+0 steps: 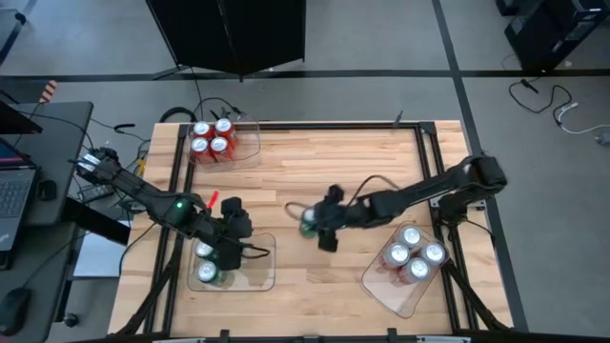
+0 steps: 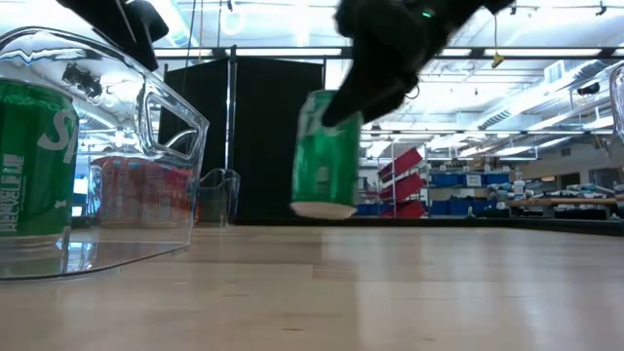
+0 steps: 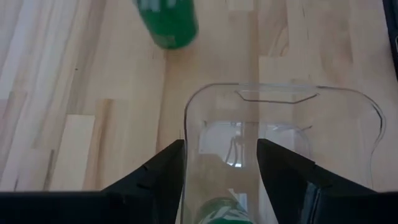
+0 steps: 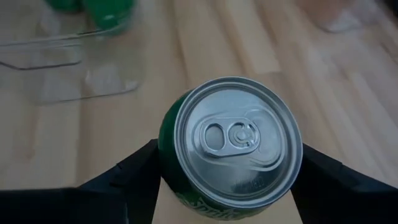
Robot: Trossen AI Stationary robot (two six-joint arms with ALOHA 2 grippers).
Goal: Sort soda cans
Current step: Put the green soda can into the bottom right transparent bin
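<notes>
My right gripper is shut on a green soda can over the middle of the table; the low view shows that can off the wood. My left gripper hovers open above the near-left clear tray, where two green cans stand upright. Its fingers straddle nothing, with the tray's rim and a green can's top below them. Several red cans stand in the far-left tray, and several silver-white cans stand in the right tray. My right gripper pinches the green can's side wall near its top between its two fingers, one on each opposite side. The fingers slant down from above and from the table's right. The can hangs lifted clear of the table, slightly tilted, silver top up.
The far-left tray and the right tray are clear plastic. Bare wood lies between the trays. A black frame rail borders the table, with a desk and laptop beyond the left edge.
</notes>
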